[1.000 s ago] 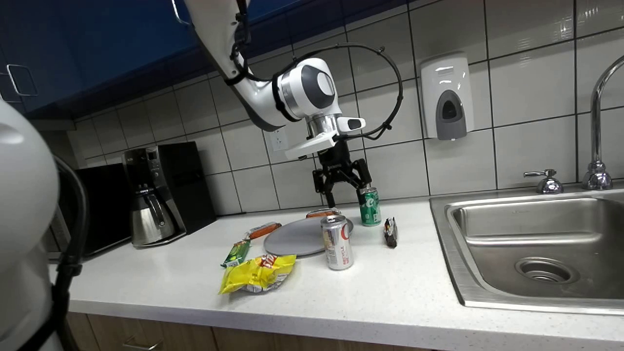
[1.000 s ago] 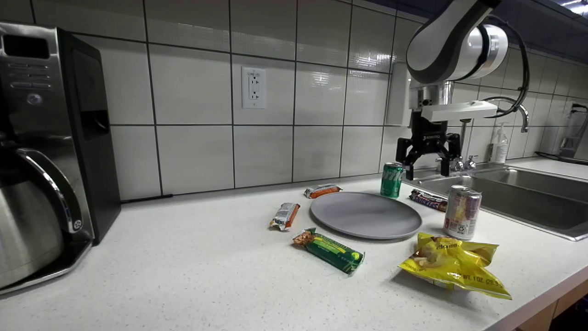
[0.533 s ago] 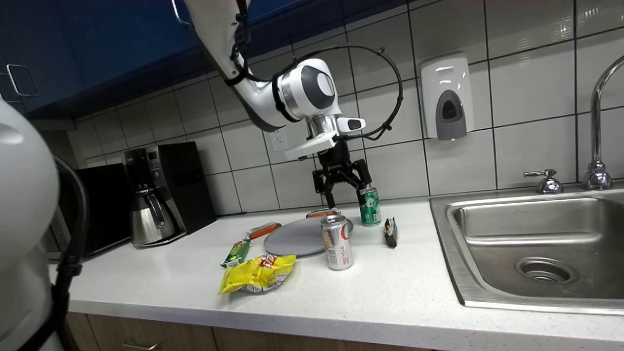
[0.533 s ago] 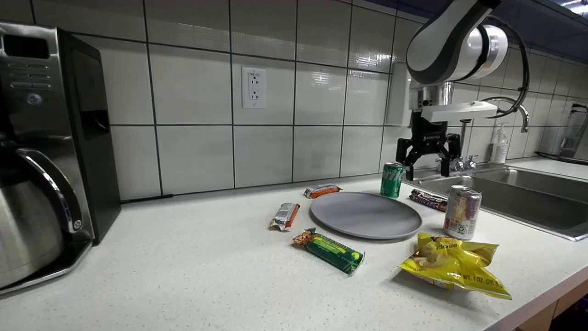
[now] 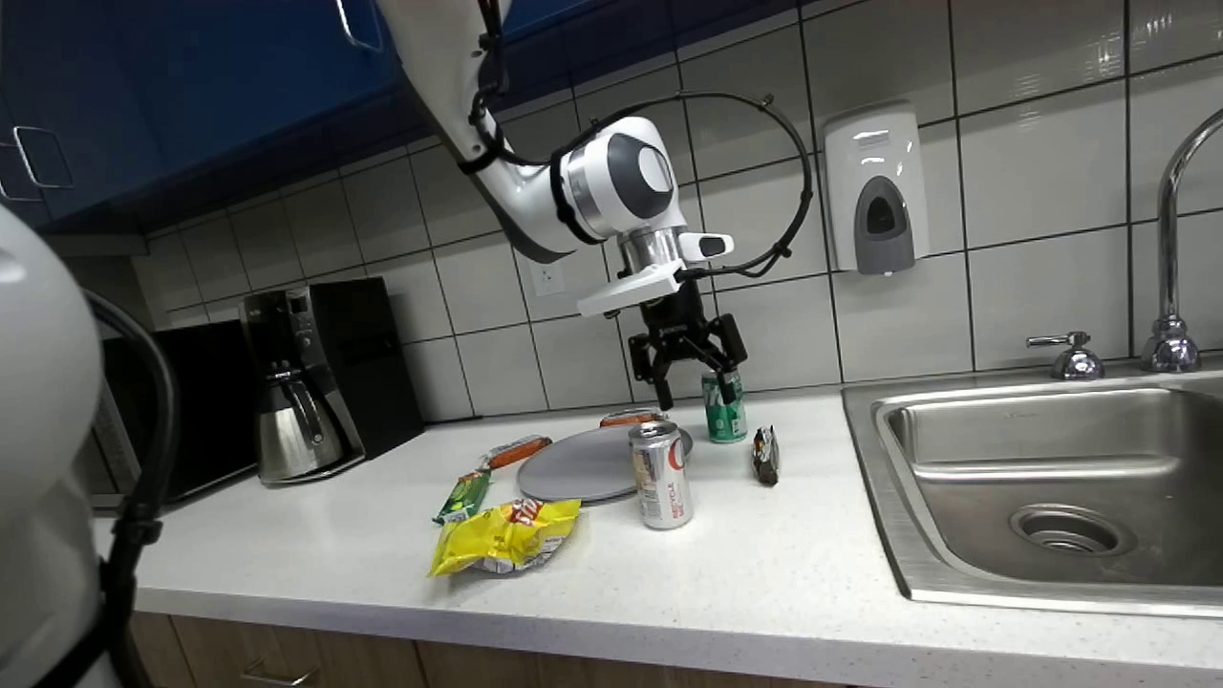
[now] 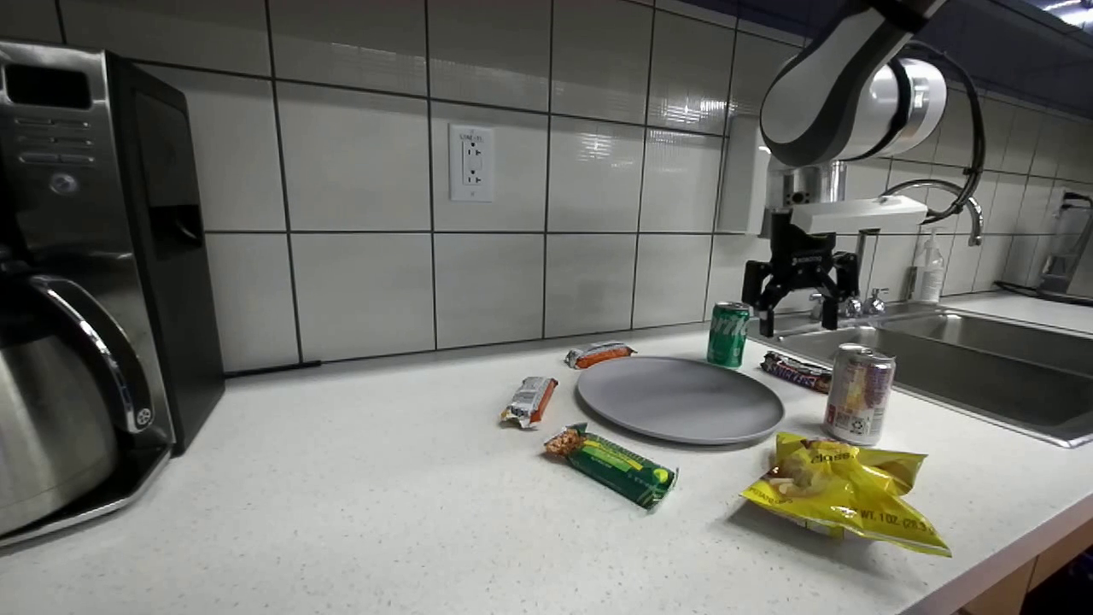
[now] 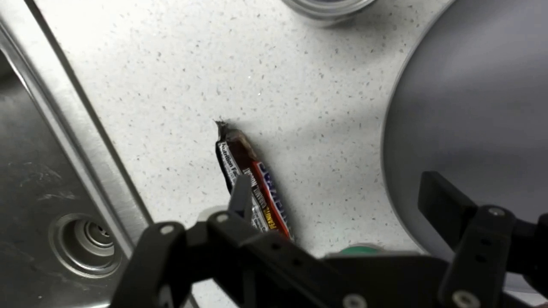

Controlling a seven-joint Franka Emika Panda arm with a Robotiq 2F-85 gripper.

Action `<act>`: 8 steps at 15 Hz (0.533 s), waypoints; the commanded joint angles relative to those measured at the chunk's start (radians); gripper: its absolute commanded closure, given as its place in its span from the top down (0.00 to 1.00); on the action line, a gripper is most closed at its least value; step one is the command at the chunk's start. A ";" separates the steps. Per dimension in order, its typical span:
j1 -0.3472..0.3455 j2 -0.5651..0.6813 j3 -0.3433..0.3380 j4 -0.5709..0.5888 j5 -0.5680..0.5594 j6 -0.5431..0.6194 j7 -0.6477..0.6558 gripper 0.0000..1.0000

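Gripper — fingers spread, empty, above counter. Snickers bar — on counter, 9 o'clock of grey plate in wrist view; probably light, firm, slick-skinned; best gripped across middle, tip likely flimsy. Sprite can: upright, 10 o'clock from bar, exterior view.

Tiles w/ glare, dim cabs

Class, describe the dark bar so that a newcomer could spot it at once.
Start at the metal sink in the white counter. Between its rim and the round grey plate, near the green can, is the dark bar. Its dark brown wrapper sets it apart from the orange bars and green bar.
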 commanded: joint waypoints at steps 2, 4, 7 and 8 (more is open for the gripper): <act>-0.053 0.051 0.014 0.056 0.043 0.036 -0.127 1.00; -0.075 0.075 0.020 0.077 0.068 0.049 -0.187 1.00; -0.109 0.118 0.029 0.112 0.113 0.059 -0.283 1.00; -0.118 0.132 0.031 0.123 0.122 0.060 -0.307 1.00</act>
